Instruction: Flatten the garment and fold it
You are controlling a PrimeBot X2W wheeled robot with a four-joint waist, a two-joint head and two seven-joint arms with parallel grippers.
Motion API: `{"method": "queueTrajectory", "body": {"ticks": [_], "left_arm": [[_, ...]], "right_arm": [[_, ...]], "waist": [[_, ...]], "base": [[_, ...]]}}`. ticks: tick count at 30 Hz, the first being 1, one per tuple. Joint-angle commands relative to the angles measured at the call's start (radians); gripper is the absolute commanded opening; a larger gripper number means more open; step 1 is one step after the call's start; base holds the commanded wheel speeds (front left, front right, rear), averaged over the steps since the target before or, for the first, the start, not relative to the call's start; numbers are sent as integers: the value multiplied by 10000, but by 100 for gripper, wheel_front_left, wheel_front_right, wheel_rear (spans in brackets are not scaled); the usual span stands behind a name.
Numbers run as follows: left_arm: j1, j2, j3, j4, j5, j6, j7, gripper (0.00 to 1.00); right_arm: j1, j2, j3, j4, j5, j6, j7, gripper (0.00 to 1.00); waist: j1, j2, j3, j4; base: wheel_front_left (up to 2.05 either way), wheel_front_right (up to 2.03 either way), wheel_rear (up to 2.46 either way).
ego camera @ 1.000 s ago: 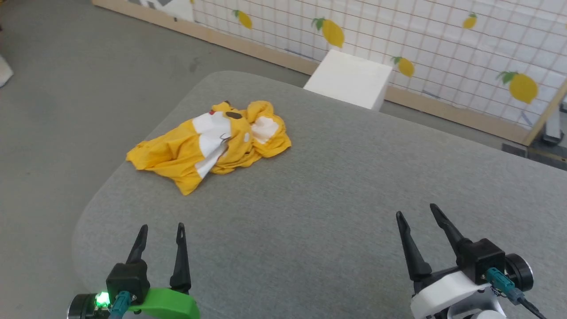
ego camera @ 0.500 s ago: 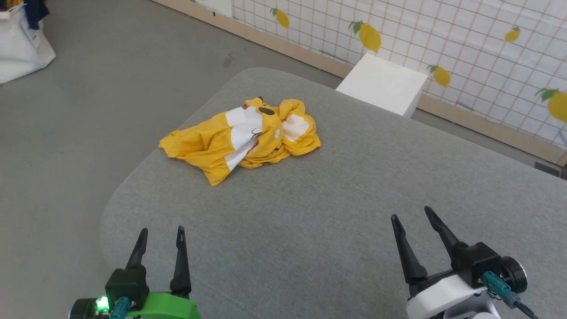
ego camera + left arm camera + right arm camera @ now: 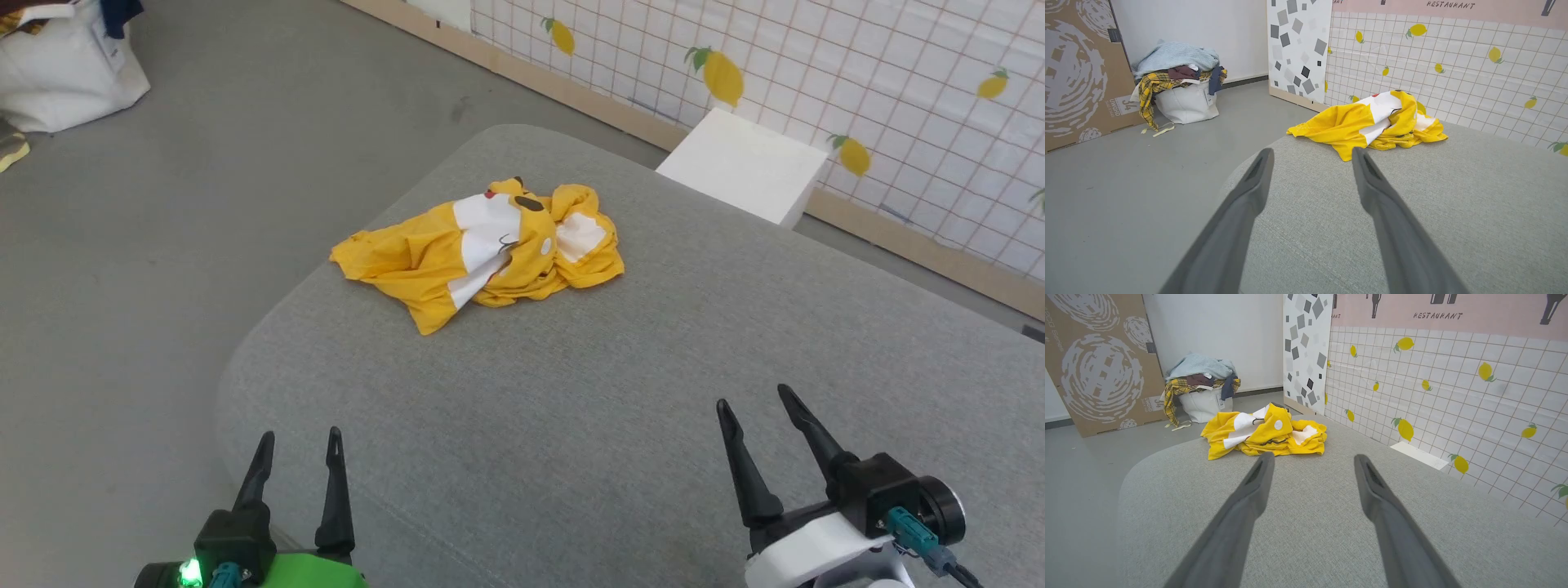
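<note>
The left fingers [image 3: 333,490] and right fingers [image 3: 738,457] stand apart, empty; the garment [image 3: 482,253] lies bunched near the tabletop [image 3: 612,408] edge; a careless tug could drag it off.

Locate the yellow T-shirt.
In the head view the yellow T-shirt lies crumpled at the far left of the grey table, left of the white box.

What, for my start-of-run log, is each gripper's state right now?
Left gripper: open, holding nothing.
Right gripper: open, holding nothing.
</note>
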Motion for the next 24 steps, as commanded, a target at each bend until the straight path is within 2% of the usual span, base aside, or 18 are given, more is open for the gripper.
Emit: {"method": "queueTrajectory", "body": {"ticks": [1, 8, 18, 24], "left_arm": [[215, -1, -24, 29, -66, 40, -120, 100], [255, -22, -93, 51, -138, 95, -253, 100], [263, -17, -30, 33, -117, 61, -253, 100], [-63, -43, -5, -253, -740, -194, -230, 100]], "right_arm": [[154, 7, 50, 57, 7, -14, -104, 100], [195, 7, 68, 145, 15, -15, -237, 100], [182, 7, 28, 150, 53, -15, -237, 100], [221, 7, -52, 116, 79, -15, -237, 100]], "waist": [[0, 0, 29, 103], [0, 0, 20, 394], [0, 0, -26, 376], [0, 0, 25, 360]], "base": [[0, 0, 0], [0, 0, 0], [0, 0, 0], [0, 0, 0]]}}
